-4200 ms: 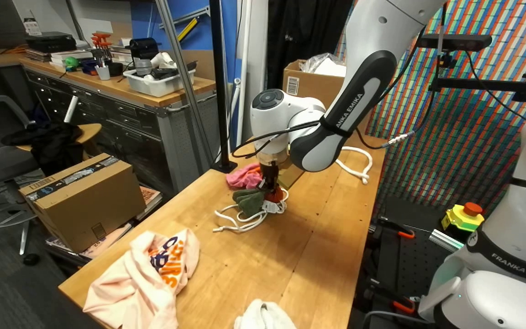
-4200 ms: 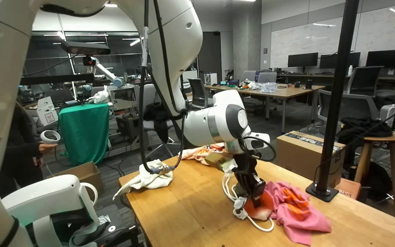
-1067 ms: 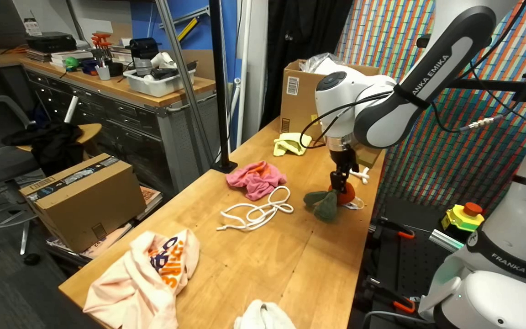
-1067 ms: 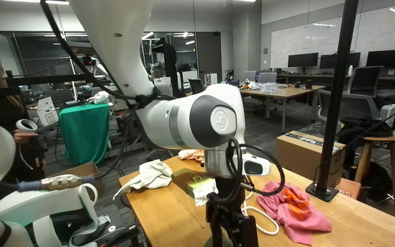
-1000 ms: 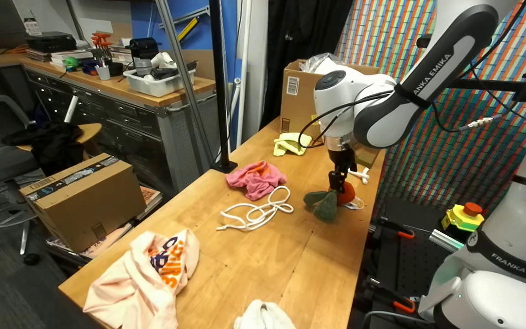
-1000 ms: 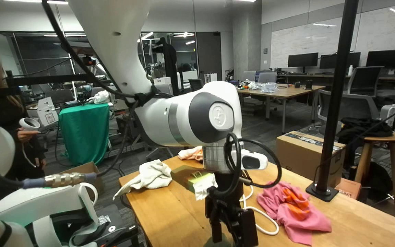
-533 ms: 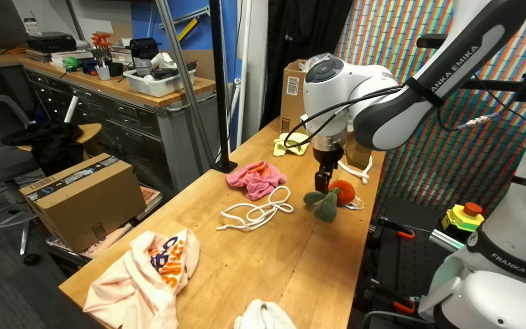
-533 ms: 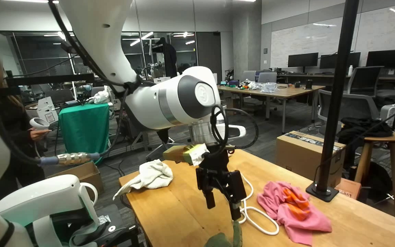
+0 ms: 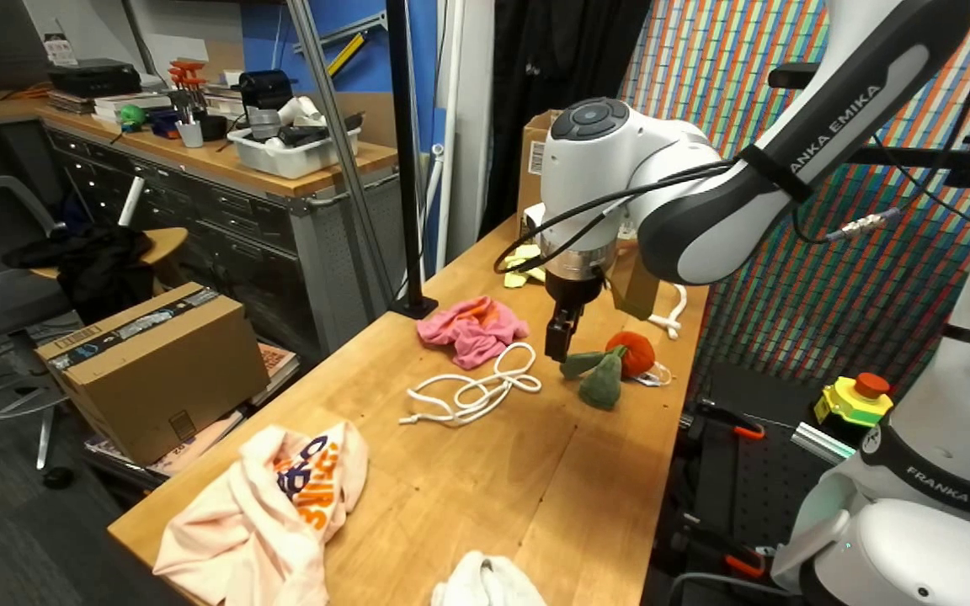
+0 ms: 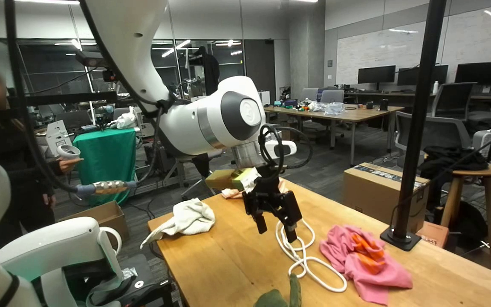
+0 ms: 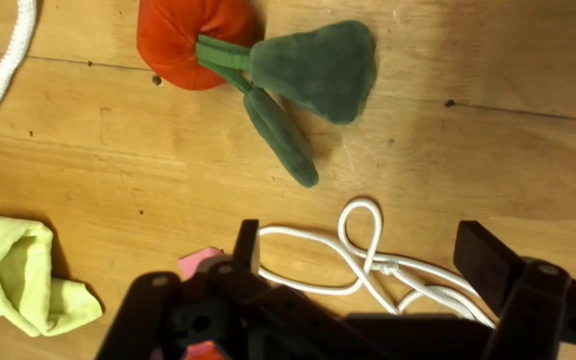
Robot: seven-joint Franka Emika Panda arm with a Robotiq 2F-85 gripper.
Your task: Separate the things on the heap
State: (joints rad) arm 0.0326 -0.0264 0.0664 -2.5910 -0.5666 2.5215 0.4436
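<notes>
Compared with half a second ago, the pincer (image 10: 276, 230) is hanging farther from the red-and-green stuffed piece (image 11: 278, 65) and nearer the white rope (image 11: 388, 268), while the things on the counter (image 9: 485, 488) are lying unchanged. It is holding nothing: in the wrist view its fingers (image 11: 485, 265) are standing wide apart, with the rope showing below the gap.

The things are lying spread out rather than piled. The stuffed piece is resting toward the robot's side; the yellow-green cloth (image 11: 33, 295) is lying well apart at one end, and the peach-white cloth (image 9: 270, 513) and whitish cloth (image 10: 190, 219) are occupying the other. Only the rope and the pink cloth (image 9: 472, 331) are looking like close neighbours, the rope curling just beside the cloth.

Most likely the operator is aiming for the rope next, with the separating nearing its end. Most strands seem to be running roughly along the closing direction, so a straight drop would be risking a loose scoop; turning the pincer to be closing across the bundled strands is promising a surer bite. Thin rope is calling for a low descent, tips barely meeting the counter without pressing. Lifting before dragging would be keeping trailing loops from snagging the pink cloth or the stuffed piece.
</notes>
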